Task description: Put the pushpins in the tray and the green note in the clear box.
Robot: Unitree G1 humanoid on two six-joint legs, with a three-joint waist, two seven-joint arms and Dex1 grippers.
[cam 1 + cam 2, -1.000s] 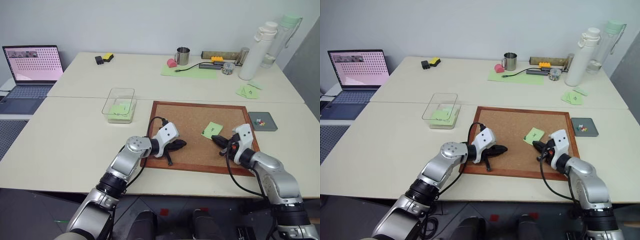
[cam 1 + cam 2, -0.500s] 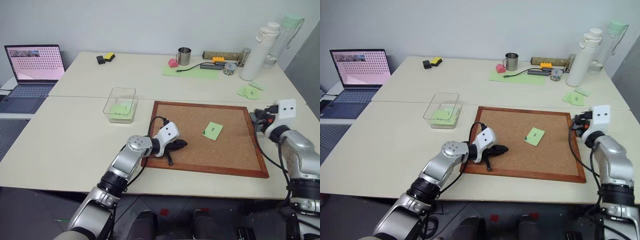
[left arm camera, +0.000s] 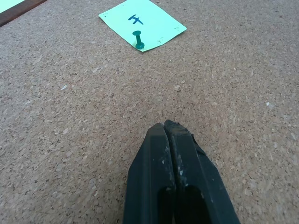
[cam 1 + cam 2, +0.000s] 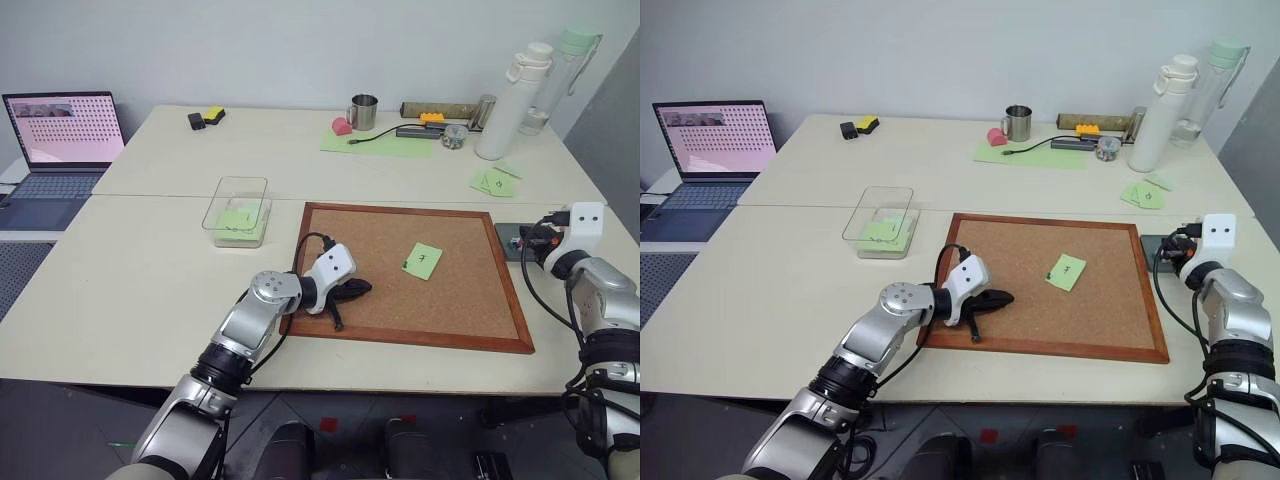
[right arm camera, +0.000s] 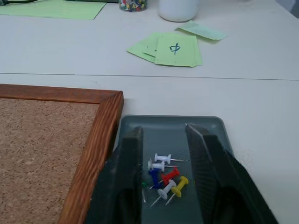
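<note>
The right gripper [image 5: 163,140] reaches level over the dark tray [image 5: 219,128] at the tabletop's right edge, fingers parted above loose plastic pushpins [image 5: 164,175]. The left gripper [image 3: 169,135], pressed together, rests on the grainy corkboard [image 4: 470,305] near the pinned green note [image 4: 423,260]. The clear box [image 4: 238,210] sits beside the corkboard's far-left corner.

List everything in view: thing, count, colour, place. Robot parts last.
cork board: one, brown, wooden frame, near table.
green note: one, on the cork board, held by one green pin.
tray: one, dark grey, right of the cork board.
pushpins: several; white, blue, red, yellow; in the tray.
clear box: one, left of the cork board, green paper inside.
loose green notes: a few, far table.
mug: one, steel, far table.
bottles: two, far right.
laptop: one, far left.
left end effector: shut, over the cork board.
right end effector: open, above the tray.
</note>
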